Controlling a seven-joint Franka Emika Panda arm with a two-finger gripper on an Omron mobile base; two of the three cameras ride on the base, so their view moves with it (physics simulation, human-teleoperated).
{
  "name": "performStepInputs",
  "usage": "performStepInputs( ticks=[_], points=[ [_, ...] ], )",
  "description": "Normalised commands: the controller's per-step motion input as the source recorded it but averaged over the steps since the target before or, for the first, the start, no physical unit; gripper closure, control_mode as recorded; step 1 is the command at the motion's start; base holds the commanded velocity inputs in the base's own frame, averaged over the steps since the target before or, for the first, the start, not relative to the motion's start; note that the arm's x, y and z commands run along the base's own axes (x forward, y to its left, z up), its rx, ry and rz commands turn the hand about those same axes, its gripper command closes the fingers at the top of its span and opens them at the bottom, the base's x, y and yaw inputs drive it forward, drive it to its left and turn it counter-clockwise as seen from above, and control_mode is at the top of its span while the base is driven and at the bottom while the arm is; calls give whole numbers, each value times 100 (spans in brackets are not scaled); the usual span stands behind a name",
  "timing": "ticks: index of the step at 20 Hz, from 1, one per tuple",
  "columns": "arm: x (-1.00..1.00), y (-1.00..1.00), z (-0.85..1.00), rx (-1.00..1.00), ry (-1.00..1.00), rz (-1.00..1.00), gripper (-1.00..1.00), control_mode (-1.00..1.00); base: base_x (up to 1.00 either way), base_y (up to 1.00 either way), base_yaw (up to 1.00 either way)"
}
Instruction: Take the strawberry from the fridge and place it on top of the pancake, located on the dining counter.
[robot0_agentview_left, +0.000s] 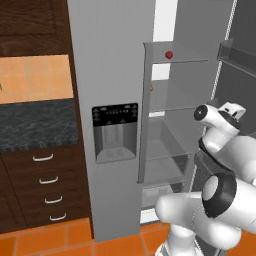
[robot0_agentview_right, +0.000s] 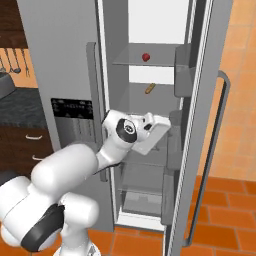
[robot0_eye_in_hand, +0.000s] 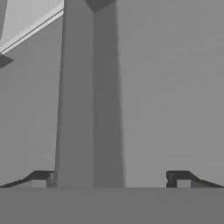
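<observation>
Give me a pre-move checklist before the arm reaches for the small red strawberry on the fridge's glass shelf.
1. Right door of the tall light-grey fridge open: ok.
2. Small red strawberry in sight on the upper clear glass shelf: ok.
3. Two-finger gripper open and empty: ok.
4. Gripper level with the strawberry: not ok, the hand sits well below that shelf.
5. Small yellow-brown oblong item apart from the strawberry, one shelf lower: ok.
6. Free path past the shelf edge: cannot tell.

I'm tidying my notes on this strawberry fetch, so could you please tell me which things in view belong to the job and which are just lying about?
Belong to the job:
strawberry, on an upper glass shelf
fridge, right door open
gripper, open, holding nothing

Just lying about:
yellow-brown oblong item, on the shelf below
drawers
dark counter
</observation>
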Motion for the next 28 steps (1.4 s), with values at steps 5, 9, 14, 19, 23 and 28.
performStepInputs(
  ticks=[5,9,14,19,23,28],
  points=[
    [-13,83,42,3,9,4,-100,-100,0,0,0],
    [-2,93,17,54,0,25,-100,-100,0,0,0],
    [-8,100,3,65,10,7,-100,-100,0,0,0],
    [-84,73,6,62,-3,-2,-100,-100,0,0,0],
    [-89,47,11,15,-1,-14,-100,-100,0,0,0],
    [-50,47,18,-8,0,-31,-100,-100,0,0,0]
  ],
)
